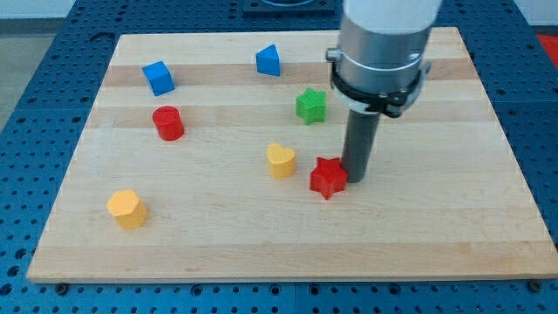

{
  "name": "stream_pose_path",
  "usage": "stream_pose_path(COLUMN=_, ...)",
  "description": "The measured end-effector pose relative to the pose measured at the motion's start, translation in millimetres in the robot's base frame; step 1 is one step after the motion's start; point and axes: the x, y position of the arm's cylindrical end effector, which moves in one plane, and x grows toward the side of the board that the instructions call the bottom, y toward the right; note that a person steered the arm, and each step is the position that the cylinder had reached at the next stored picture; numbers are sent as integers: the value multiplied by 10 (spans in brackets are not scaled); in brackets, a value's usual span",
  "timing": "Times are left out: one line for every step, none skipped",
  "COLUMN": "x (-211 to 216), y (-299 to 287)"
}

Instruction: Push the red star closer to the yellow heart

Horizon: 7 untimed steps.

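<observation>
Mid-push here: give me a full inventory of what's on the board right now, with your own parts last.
red star: 1, red, centre-right of the board, just right of the yellow heart
yellow heart: 1, yellow, centre
green star: 1, green, above centre
blue cube: 1, blue, upper left
blue block: 1, blue, wedge-like, top centre
red cylinder: 1, red, left
yellow block: 1, yellow, many-sided, lower left
wooden board: 1, pale wood, on a blue perforated table
my tip: 1, dark rod, against the red star's right side
</observation>
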Motion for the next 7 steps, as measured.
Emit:
stream_pose_path(x=38, y=583)
stream_pose_path(x=330, y=468)
stream_pose_path(x=531, y=13)
stream_pose_path(x=260, y=-40)
stream_pose_path(x=94, y=-197)
stream_pose_path(x=109, y=-508)
stream_pose_path(x=56, y=13)
